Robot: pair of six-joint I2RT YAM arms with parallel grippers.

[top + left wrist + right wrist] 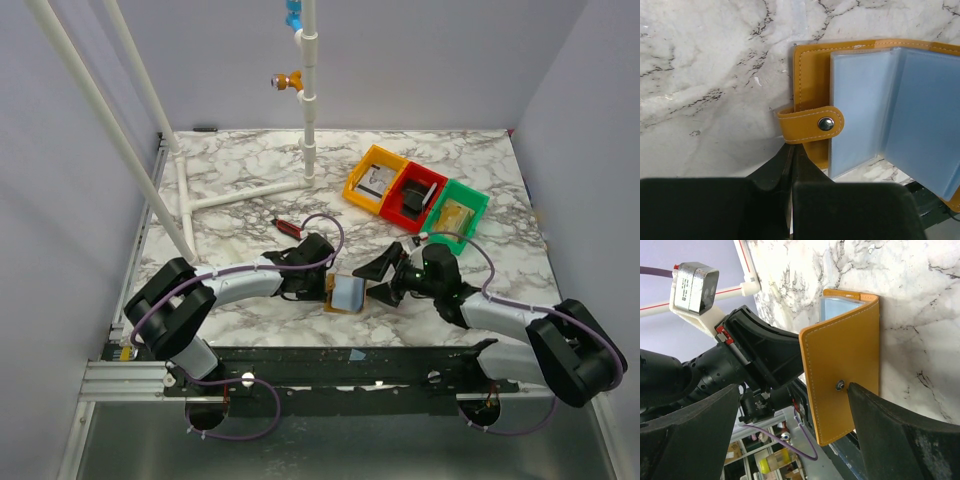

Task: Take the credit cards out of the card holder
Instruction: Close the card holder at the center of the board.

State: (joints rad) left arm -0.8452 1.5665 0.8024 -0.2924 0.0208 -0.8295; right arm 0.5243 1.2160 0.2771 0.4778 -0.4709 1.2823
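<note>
Card holder (345,293): open on the surface (230,190) between our arms, clear sleeves exposed
Left end effector (790,159): closed, apparently pinching the cover edge to steady it
Right end effector (372,282): wide open, empty, we judge pushing the raised cover shut

Top view: set high above and behind the near edge of the marble table (250,180), looking steeply down over all of it from afar. Left wrist view: very close, looking down past its own fingers (767,175) at 6 o'clock onto the card holder (865,110). Right wrist view: close, facing the holder's outer cover, with the left gripper (792,362) at 9 o'clock. All three views share the holder.
</note>
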